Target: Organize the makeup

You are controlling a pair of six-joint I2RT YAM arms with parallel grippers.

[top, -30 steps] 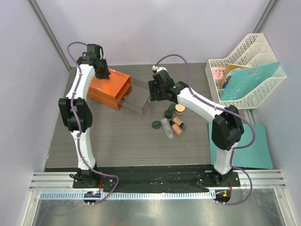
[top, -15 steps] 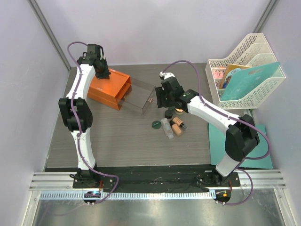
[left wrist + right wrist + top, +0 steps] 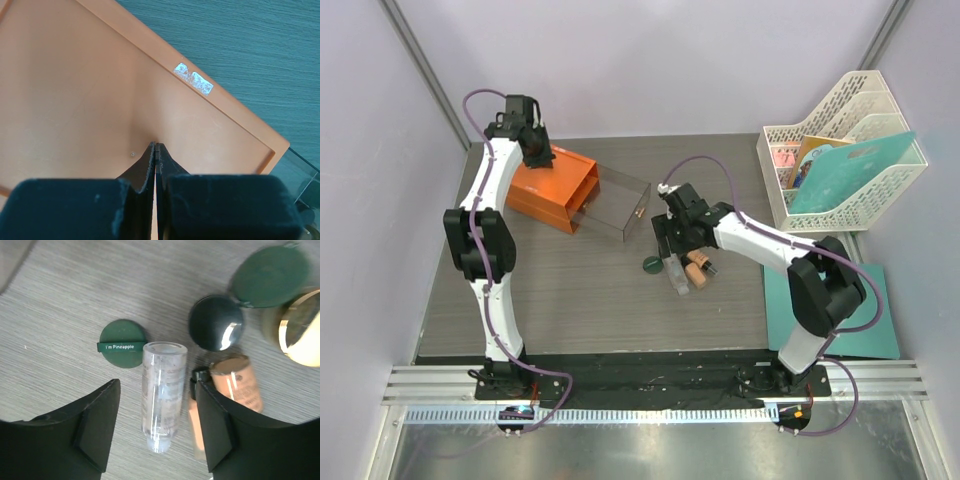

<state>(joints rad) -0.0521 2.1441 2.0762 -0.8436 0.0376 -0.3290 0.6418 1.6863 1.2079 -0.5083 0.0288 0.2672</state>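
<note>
Hardly begun, nothing in drawer (image 3: 620,205).
Straddles tube (image 3: 160,415) with right gripper (image 3: 156,384) wide (no grip yet); presses box (image 3: 75,75) with left gripper (image 3: 156,146) shut.

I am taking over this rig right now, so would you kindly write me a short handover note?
Left claw: shut, tips on the orange box.
Right claw: open, a finger on either side of the tube, not gripping it.
Makeup: tube, green disc, dark jar, green jar, tan-lidded jar and tan cylinders lie clustered on the table, right of the drawer.
Done: drawer pulled out.
Left: no makeup is in the drawer yet. Probably grip the tube first, then move the rest.
</note>
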